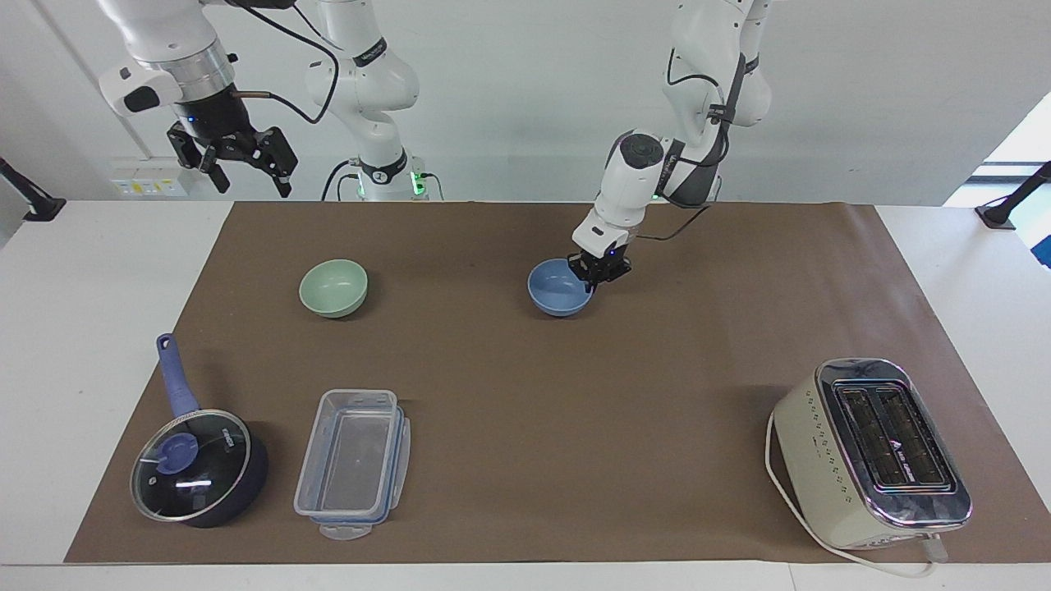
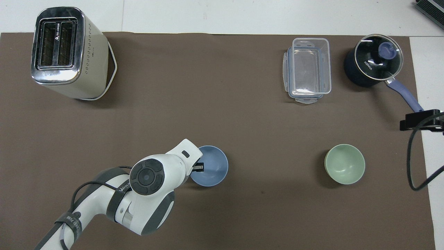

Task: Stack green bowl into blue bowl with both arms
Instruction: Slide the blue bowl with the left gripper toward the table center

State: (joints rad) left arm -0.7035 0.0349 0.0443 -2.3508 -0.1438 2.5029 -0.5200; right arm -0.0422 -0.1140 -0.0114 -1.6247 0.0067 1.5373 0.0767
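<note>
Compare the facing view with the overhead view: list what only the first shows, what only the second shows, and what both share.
Only the facing view: the whole right gripper, open, raised over the table's edge at the right arm's end, waiting.

Only the overhead view: the left gripper's finger reaching inside the bowl's rim.

Both: the left gripper shut on the blue bowl, the green bowl, toaster, saucepan and clear container.

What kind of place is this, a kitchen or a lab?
Most likely a robotics lab with a staged kitchen tabletop: two white arms work over a brown mat holding a toaster and lidded saucepan.
</note>
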